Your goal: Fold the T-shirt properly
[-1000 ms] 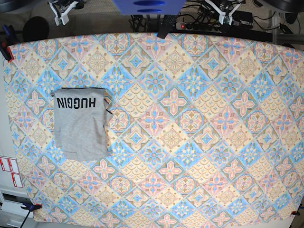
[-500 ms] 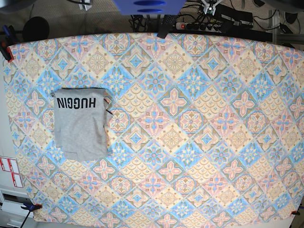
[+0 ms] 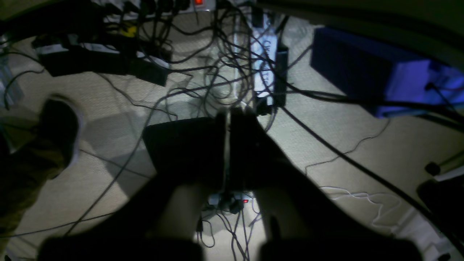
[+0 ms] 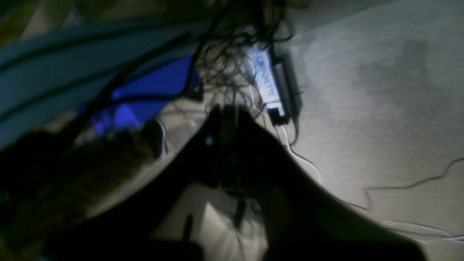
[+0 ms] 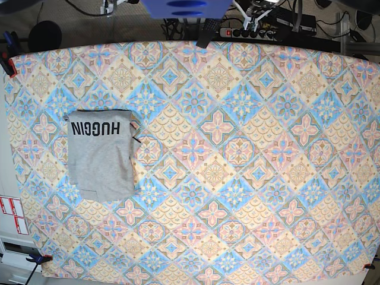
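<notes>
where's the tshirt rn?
In the base view the T-shirt lies folded on the patterned tablecloth, near the table's left edge, "HUGGIN" lettering along its top, with neither gripper near it.

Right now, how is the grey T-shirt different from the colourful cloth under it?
The T-shirt is plain grey with black letters; the tablecloth is covered in pastel diamonds and flowers. The T-shirt is folded into a small rectangle, while the tablecloth is spread out flat and much bigger. The T-shirt sits on top near one side; the tablecloth lies underneath. Both lie flat, and no gripper touches either.
</notes>
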Robot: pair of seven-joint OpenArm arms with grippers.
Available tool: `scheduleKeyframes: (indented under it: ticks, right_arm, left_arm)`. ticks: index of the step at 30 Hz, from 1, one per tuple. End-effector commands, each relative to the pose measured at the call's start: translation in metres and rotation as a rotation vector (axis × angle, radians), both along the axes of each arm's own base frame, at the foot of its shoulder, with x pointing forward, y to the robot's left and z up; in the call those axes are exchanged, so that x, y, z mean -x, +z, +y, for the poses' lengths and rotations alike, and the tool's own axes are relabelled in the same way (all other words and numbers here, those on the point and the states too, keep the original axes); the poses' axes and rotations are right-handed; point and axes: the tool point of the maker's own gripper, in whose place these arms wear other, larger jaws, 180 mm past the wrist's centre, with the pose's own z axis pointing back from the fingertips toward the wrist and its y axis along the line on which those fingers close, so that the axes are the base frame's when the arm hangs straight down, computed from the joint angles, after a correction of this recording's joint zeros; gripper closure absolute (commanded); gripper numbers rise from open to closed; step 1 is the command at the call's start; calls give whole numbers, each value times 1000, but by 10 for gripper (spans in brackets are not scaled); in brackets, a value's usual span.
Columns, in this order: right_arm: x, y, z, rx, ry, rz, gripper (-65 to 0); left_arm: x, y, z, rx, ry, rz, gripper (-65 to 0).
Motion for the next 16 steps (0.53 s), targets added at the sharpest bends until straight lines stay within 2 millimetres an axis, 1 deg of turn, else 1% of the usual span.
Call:
scheduleKeyframes:
  ticks: [1,5,7,8,10,12,16]
  right_arm:
    - [6,-1,1,18,-6,13,-9]
    - [12,-10,-21,154,-3,59,-10]
    - [3,-14,-31,210,1,65,-10]
    - [0,-15,-33,224,2,65,-10]
    - [-4,-15,-33,225,3,56,-10]
    - [-13,-16,-33,226,1,41,-10]
    - [-16,-16,-33,226,0,36,-10]
  left_arm:
    - [-9,0,-3,6,0,-19,0]
    - [-17,-1,-6,10,2,-32,0]
    - [-25,-1,-7,12,4,-44,0]
    - [-25,-1,-8,14,9,-44,0]
    - [-26,-1,-12,20,16,-45,0]
    - [-26,-1,-21,35,22,-45,0]
    - [-26,-1,-24,39,25,-45,0]
